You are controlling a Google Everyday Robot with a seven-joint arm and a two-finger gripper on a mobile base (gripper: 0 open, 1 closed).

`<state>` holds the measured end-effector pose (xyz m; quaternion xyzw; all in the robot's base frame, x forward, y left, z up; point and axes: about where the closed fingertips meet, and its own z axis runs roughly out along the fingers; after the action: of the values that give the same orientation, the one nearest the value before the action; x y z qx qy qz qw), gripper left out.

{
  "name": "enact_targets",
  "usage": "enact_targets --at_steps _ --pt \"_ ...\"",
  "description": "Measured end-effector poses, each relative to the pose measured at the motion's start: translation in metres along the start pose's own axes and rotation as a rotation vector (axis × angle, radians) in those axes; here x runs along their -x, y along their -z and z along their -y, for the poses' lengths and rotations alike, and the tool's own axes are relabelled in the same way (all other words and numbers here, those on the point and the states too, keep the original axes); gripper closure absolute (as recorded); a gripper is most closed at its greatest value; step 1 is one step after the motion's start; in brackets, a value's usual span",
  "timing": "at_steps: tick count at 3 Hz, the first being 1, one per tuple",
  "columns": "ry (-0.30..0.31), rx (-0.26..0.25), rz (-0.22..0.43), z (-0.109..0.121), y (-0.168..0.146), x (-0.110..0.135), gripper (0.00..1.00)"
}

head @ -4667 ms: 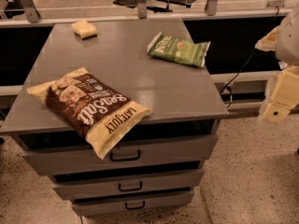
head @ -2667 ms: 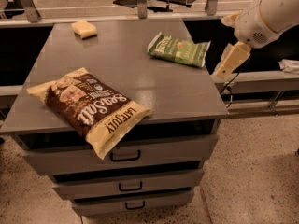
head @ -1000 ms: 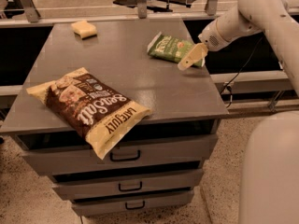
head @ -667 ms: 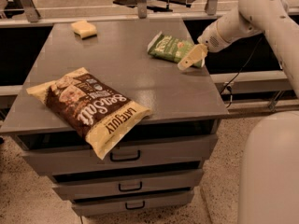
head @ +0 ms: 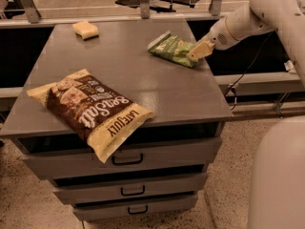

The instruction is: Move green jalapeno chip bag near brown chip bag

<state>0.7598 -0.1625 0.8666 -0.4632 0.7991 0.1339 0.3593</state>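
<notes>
Two bags lie on the flat grey cabinet top (head: 143,80). One small, crinkly green jalapeno chip bag (head: 172,49) is at about one o'clock, and one large, glossy brown chip bag (head: 90,109) with cream ends is at eight o'clock, a corner overhanging the front. The pale, tapered gripper (head: 199,51) sits at the green bag's three o'clock edge, seemingly touching it; whether it is clenched I cannot tell. One soft yellow sponge (head: 86,29) rests at eleven o'clock. Three drawers (head: 126,159) sit below.

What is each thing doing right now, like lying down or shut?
Green chip bag: lying flat, far right of the cabinet top.
Brown chip bag: lying flat, one end hanging over the front edge.
Sponge: lying at the back left.
Drawers: shut.
Gripper: at the green bag's right end.
</notes>
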Motion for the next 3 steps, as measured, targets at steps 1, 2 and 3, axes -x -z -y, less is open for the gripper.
enact_targets --at_steps 1,2,3 --pt "0.025 -0.009 0.001 -0.004 0.006 0.004 0.84" --pt "0.071 -0.034 0.042 -0.008 0.027 0.019 1.00" --pt "0.071 -0.033 0.042 -0.008 0.027 0.019 1.00"
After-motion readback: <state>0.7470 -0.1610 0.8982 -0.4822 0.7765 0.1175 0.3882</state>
